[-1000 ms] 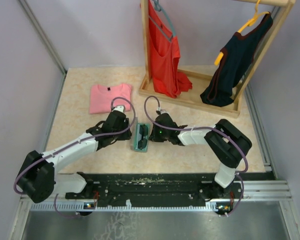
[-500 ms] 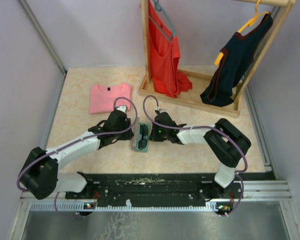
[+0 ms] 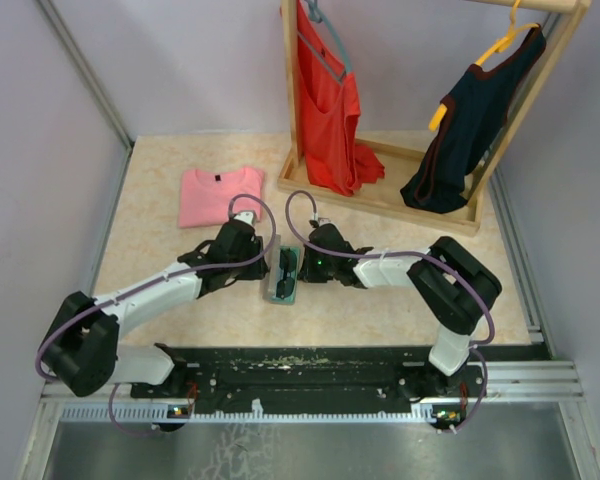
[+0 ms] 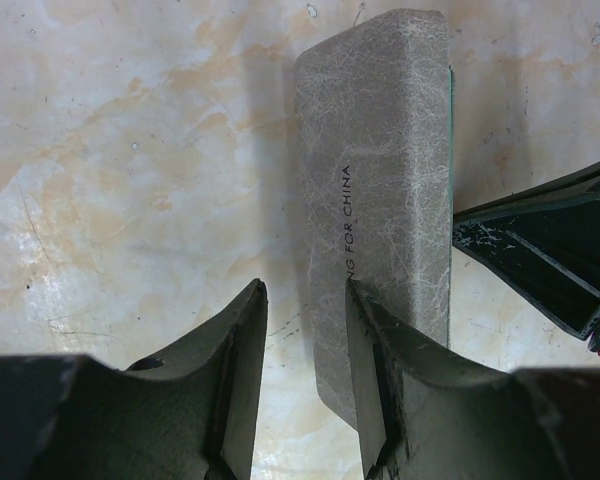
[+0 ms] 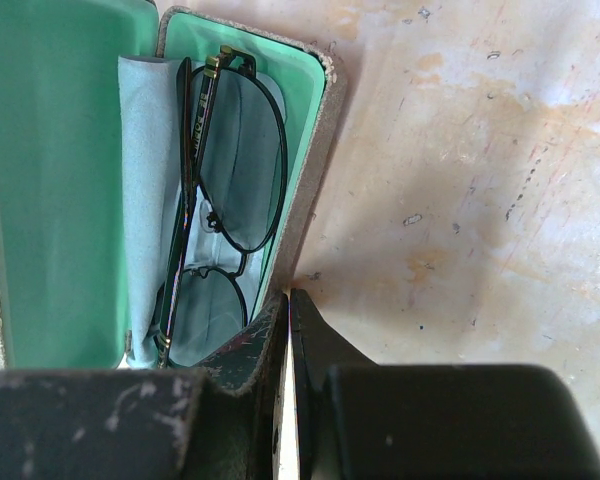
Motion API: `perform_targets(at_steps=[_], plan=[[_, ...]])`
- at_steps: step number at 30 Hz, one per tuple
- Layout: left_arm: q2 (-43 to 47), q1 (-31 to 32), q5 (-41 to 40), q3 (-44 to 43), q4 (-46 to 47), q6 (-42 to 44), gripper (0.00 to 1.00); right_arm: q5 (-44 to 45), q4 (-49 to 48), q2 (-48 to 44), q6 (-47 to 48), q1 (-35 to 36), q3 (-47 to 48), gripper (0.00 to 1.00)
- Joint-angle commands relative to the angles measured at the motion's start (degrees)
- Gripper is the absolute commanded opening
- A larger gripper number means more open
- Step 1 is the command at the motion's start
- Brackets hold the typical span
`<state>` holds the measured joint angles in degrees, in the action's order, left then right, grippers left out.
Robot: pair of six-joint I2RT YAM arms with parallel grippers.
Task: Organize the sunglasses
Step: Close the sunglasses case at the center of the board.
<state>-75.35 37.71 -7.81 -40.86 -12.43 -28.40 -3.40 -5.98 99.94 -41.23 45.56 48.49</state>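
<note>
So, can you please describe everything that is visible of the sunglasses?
The sunglasses are a small pair with a thin dark wire frame, rounded grey-tinted lenses and gold-coloured hinge pieces. They are folded and lie in the green-lined half of the open case, resting on the light blue cleaning cloth. The right gripper, shut, sits beside the case rim without touching them.

Marbled table [image 3: 155, 250] bears open grey case [image 3: 280, 292], folded pink shirt [image 3: 218, 193], wooden rack [image 3: 291, 100].
</note>
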Motion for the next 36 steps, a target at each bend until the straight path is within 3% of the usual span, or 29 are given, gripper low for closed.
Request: perform_targets(at_steps=[1,36], plan=[[-1.62,0.87,5.00,0.68,4.06,-0.87,0.44,-0.03,-1.83,2.10,0.62,-0.12,1.70,0.07],[-3.46,1.66,4.89,1.84,5.63,-1.01,0.43,1.89,-1.02,0.64,0.72,-0.12,1.16,0.07]])
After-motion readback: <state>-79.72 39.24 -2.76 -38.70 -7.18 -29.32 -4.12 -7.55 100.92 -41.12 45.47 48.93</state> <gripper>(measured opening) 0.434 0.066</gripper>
